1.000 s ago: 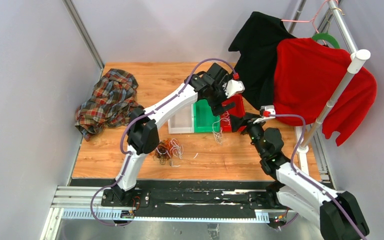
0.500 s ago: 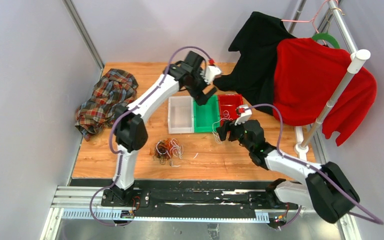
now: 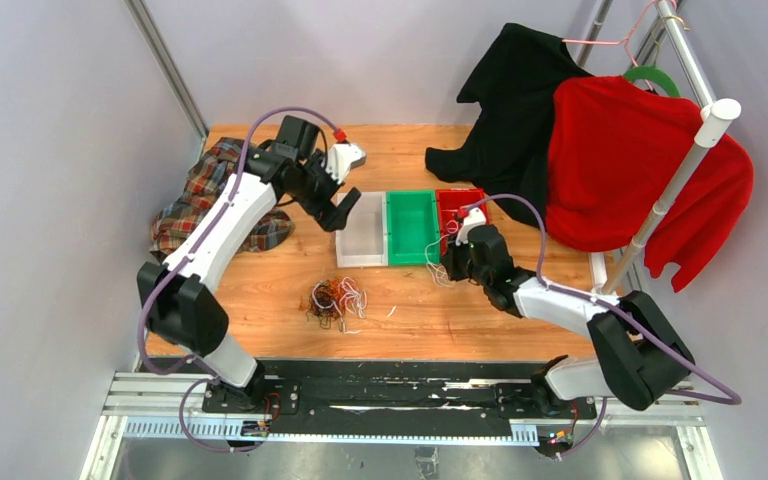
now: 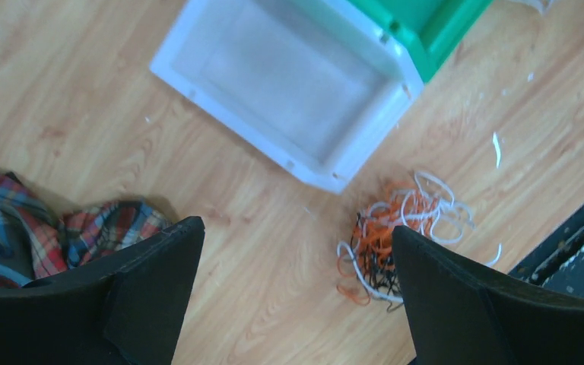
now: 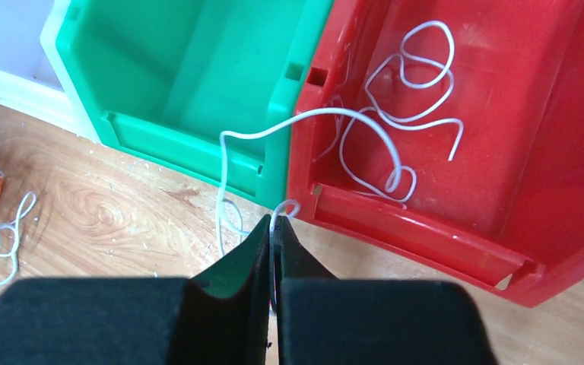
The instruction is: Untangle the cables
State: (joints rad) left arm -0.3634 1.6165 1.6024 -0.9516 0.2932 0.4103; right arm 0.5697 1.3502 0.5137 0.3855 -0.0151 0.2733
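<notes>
A: Right gripper [image 5: 274,230] — what is it doing?
B: It is pinching a white cable [image 5: 365,122] that is running up into the red bin [image 5: 426,236], its loops lying inside.
A: And the left gripper [image 4: 293,236]?
B: Hanging wide open over the table [image 4: 84,114] — the tangle [image 4: 391,243] is lying below it, near the white bin [image 4: 281,84].

Wooden desk [image 3: 260,290] here. A crumpled plaid shirt [image 3: 205,195] sits at the far left. White bin [image 3: 360,232], green bin [image 3: 410,228] and red bin [image 3: 460,193] stand side by side, touching. A tangle of orange, white and black cables [image 3: 335,298] lies near the front. One white cable [image 5: 224,213] trails over the red bin's wall onto the wood, with tiny white scraps [image 4: 496,148] nearby.
</notes>
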